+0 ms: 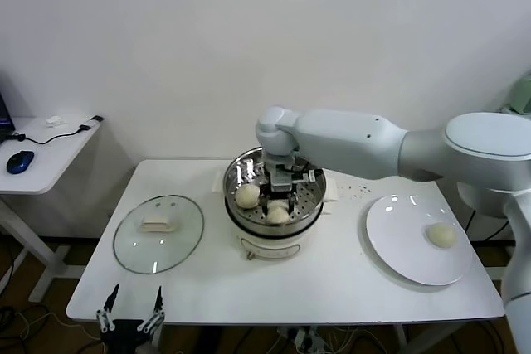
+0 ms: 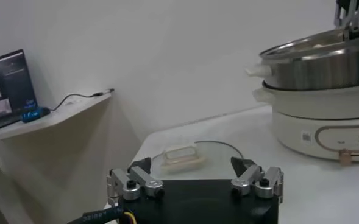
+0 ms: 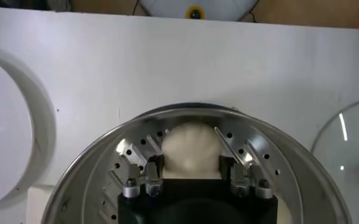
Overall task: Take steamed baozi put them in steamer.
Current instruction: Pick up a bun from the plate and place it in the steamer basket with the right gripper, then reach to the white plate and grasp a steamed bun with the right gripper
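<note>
The steamer (image 1: pixel 309 201) stands mid-table on its white cooker base. My right gripper (image 1: pixel 280 197) reaches down into it and is shut on a cream-white baozi (image 1: pixel 278 215). The right wrist view shows that baozi (image 3: pixel 191 146) squeezed between the gripper's (image 3: pixel 192 164) two fingers, resting low over the perforated floor of the steamer (image 3: pixel 106 159). A second baozi (image 1: pixel 247 196) lies beside it in the basket. One more baozi (image 1: pixel 441 235) sits on the white plate (image 1: pixel 398 234) at the right. My left gripper (image 1: pixel 129 311) is parked open at the table's front left edge.
The round glass lid (image 1: pixel 184 242) lies flat on the table's left, just ahead of the left gripper (image 2: pixel 194 169), with its handle (image 2: pixel 182 157) up. A side desk (image 1: pixel 50 151) with a mouse stands farther left. The steamer (image 2: pixel 319 61) rises to the right.
</note>
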